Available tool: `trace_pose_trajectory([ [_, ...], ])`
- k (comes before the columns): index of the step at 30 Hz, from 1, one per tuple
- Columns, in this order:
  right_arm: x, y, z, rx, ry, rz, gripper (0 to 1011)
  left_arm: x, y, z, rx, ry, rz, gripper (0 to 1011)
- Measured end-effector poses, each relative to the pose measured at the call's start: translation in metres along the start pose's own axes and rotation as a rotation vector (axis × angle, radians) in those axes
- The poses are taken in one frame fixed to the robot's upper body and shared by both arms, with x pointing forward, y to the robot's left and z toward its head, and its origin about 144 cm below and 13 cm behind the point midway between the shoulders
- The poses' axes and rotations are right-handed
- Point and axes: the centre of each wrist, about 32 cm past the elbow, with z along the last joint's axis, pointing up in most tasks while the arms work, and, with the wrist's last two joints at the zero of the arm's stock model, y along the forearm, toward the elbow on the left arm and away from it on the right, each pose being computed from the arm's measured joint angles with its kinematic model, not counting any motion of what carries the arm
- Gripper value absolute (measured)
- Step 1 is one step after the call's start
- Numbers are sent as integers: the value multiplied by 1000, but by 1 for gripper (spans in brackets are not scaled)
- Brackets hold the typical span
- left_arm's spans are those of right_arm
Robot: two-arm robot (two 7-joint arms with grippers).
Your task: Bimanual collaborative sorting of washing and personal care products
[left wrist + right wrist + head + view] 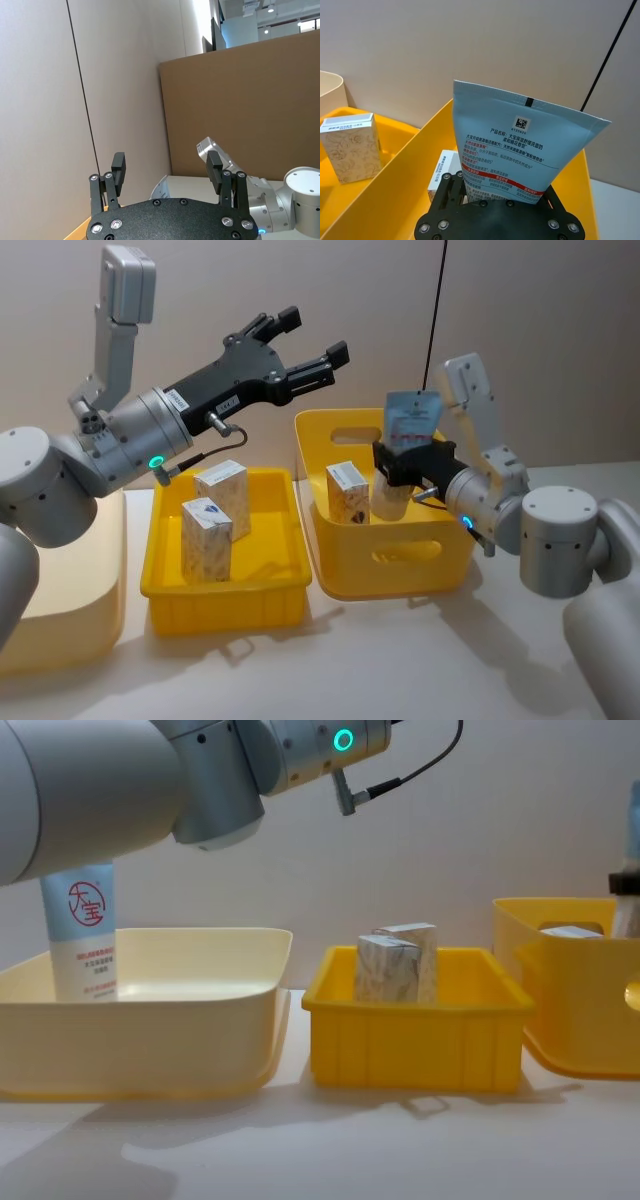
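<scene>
From the head view, your left tool [310,337] hangs in the air above the gap between the two yellow bins, its fingers spread apart and holding nothing. Below it, the shallow yellow bin [225,605] carries two marbled cartons [207,538], both upright, one just behind the other. Your right tool [408,462] is clamped on a pale-blue squeeze tube [412,418], holding it upright over the deeper yellow bin [400,550], where a white carton [347,491] stands near the left wall. Over to the left wrist view: you see the left tool's two black fingers [118,168] wide apart against the wall, with your right arm [280,200] farther off. On the right wrist view, the tube [520,150] sits squeezed between the right tool's jaws, crimped end uppermost, printed back facing the camera; the white carton [445,170] lies beneath it inside the deep bin [395,190], and one marbled carton [352,147] stands in the neighbouring bin. Chest view now: a cream tray [150,1040] sits on the tabletop [400,1150] at the left with a second tube [82,935], round red logo showing, upright inside it; the shallow bin [415,1045] with its cartons [388,970] is at centre, the deep bin [580,1010] at the right edge.
</scene>
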Motion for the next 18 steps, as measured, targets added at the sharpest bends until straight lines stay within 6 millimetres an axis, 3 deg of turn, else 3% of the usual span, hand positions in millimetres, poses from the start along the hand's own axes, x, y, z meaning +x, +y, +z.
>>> trace_pose_trajectory([
  [2, -2, 1, -1, -5, 1, 4, 454, 0, 0, 0, 0, 0, 0, 1003],
  [10, -5, 3, -5, -17, 4, 11, 740, 0, 0, 0, 0, 0, 0, 1003],
  [12, -6, 3, -5, -19, 4, 13, 768, 0, 0, 0, 0, 0, 0, 1003],
  [13, -6, 3, -6, -21, 4, 14, 834, 0, 0, 0, 0, 0, 0, 1003],
  [18, -7, 4, -6, -23, 5, 16, 940, 0, 0, 0, 0, 0, 0, 1003],
])
